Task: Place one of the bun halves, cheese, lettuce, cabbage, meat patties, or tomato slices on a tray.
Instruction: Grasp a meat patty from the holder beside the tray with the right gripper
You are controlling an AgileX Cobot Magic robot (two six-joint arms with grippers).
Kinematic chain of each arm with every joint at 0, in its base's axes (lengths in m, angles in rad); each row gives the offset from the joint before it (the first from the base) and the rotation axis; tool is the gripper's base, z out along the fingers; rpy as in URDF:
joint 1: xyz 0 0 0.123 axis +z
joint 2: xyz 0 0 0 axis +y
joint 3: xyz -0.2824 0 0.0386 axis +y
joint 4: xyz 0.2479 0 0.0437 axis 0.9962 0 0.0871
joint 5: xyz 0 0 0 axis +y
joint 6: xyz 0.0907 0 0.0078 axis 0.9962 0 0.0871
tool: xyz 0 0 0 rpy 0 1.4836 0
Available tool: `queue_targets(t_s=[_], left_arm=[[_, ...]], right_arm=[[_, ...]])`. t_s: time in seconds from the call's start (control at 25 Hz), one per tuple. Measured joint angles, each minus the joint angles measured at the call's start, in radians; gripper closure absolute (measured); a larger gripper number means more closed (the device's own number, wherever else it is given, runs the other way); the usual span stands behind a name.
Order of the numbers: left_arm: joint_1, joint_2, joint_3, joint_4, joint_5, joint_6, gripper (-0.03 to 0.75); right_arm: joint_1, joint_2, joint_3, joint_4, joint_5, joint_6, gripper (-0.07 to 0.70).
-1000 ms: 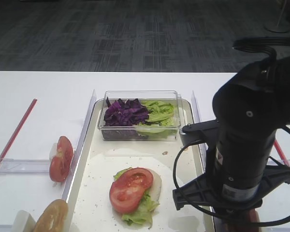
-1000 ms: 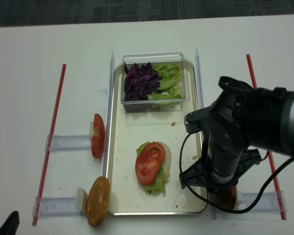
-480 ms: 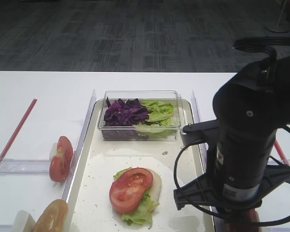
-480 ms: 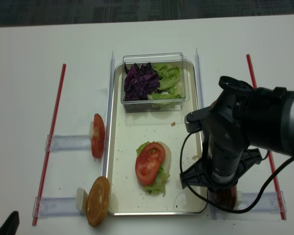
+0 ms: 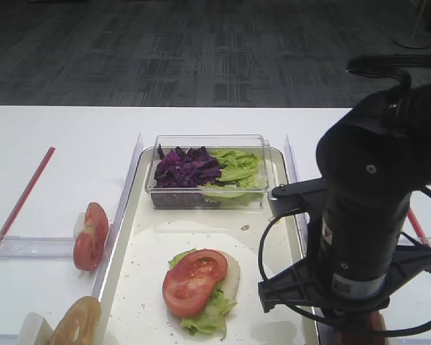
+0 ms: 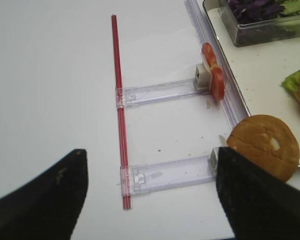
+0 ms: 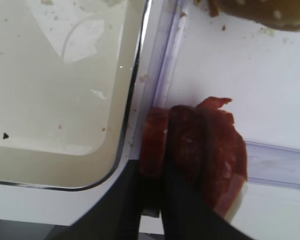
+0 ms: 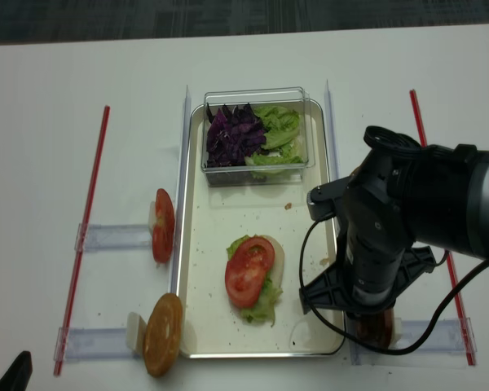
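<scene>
White table, grey carpet beyond

The right gripper (image 7: 162, 165) is clamped on the meat patties (image 7: 200, 150), standing on edge just right of the tray (image 8: 204, 269). The left gripper (image 6: 150, 200) has its fingers spread wide, holding nothing. A bun half (image 8: 163, 334) and tomato slices (image 8: 163, 226) stand left of the tray, on the white table (image 8: 41, 122); dark carpet (image 5: 165, 50) lies behind.

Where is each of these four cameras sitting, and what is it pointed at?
Exterior high: in front, angled down on the tray; right arm fills the right.
Realsense: overhead, same tray and stacked tomato slice; right arm again.
Right wrist: on that arm, looking down at its right gripper, shut on meat patties beside the tray.
Left wrist: low left, sees a bun half; left gripper open.
</scene>
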Motion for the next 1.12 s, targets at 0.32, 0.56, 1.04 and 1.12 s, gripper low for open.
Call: queue_targets(t_s=[0.32,0.56,1.04,1.12], left_arm=[[0.000,0.000,0.000,0.000,0.000,0.000,0.223],[0.000,0.000,0.000,0.000,0.000,0.000,0.223],[0.000,0.000,0.000,0.000,0.000,0.000,0.223],[0.000,0.000,0.000,0.000,0.000,0.000,0.223]], right_arm=[[0.000,0.000,0.000,0.000,0.005,0.000,0.495],[0.000,0.000,0.000,0.000,0.005,0.000,0.495],[0.000,0.001,-0.024,0.000,0.054,0.000,0.495],[0.000,-0.009,-0.025,0.000,0.058,0.000,0.495]])
